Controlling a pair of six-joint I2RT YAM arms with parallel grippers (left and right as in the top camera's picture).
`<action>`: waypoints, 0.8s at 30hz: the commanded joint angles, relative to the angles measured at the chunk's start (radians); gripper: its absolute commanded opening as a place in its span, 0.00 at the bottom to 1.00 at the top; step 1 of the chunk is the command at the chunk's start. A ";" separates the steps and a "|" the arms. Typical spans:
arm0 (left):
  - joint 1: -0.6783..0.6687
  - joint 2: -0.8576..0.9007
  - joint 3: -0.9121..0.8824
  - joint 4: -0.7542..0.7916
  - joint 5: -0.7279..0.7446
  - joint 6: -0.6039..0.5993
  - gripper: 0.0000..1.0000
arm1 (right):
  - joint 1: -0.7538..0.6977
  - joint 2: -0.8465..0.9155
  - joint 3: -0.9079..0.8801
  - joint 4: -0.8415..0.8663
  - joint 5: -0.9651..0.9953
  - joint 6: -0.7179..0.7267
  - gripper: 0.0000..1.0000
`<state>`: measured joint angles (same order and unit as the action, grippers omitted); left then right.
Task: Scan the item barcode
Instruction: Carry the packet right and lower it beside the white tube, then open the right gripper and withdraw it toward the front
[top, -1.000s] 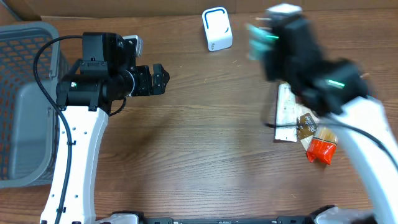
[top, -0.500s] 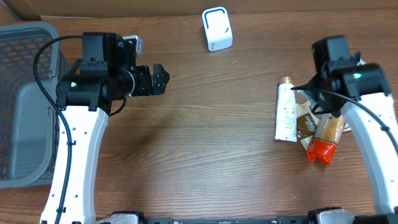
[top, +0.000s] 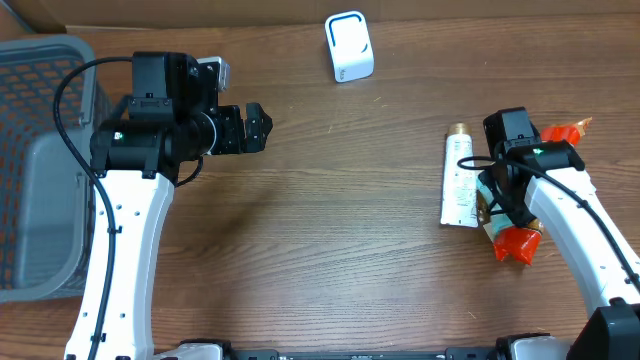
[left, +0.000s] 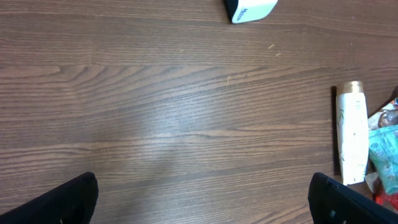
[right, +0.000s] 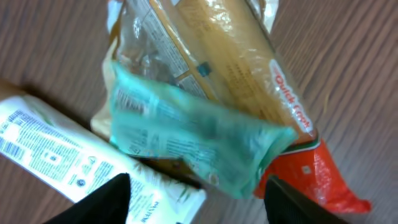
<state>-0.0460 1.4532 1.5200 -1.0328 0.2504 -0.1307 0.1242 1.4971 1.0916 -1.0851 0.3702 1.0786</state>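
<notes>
- Right arm has swung away from the scanner (top: 348, 47) at the far edge of the tabletop and now hangs low over the pile of goods near the right edge.
- Teal packet (right: 186, 137), carried in the air close to the scanner a second ago, now lies on that pile. It is draped across an orange-brown packet (right: 249, 81) and touches a white tube (right: 56, 155).
- Right gripper (right: 196, 183), closed until a moment ago, now has its fingers apart on either side of the teal packet and pinches nothing.
- This looks like the packet being let go after its pass at the scanner. Whether the barcode was read, I cannot tell.
- Left gripper (top: 264, 126) is spread wide and holds nothing. It hovers over the left half of the tabletop, near the grey basket (top: 40, 100) at the left edge and well apart from the pile.
</notes>
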 joint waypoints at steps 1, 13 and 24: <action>-0.008 0.000 0.005 0.000 0.002 0.015 0.99 | -0.004 -0.055 0.002 -0.022 0.013 0.011 0.72; -0.008 0.000 0.005 0.000 0.002 0.016 1.00 | -0.004 -0.381 0.038 -0.001 -0.238 -0.333 1.00; -0.008 0.000 0.005 0.000 0.002 0.015 1.00 | -0.004 -0.740 0.140 -0.134 -0.417 -0.485 1.00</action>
<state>-0.0460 1.4532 1.5200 -1.0328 0.2504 -0.1307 0.1242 0.8318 1.1790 -1.2072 -0.0128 0.6403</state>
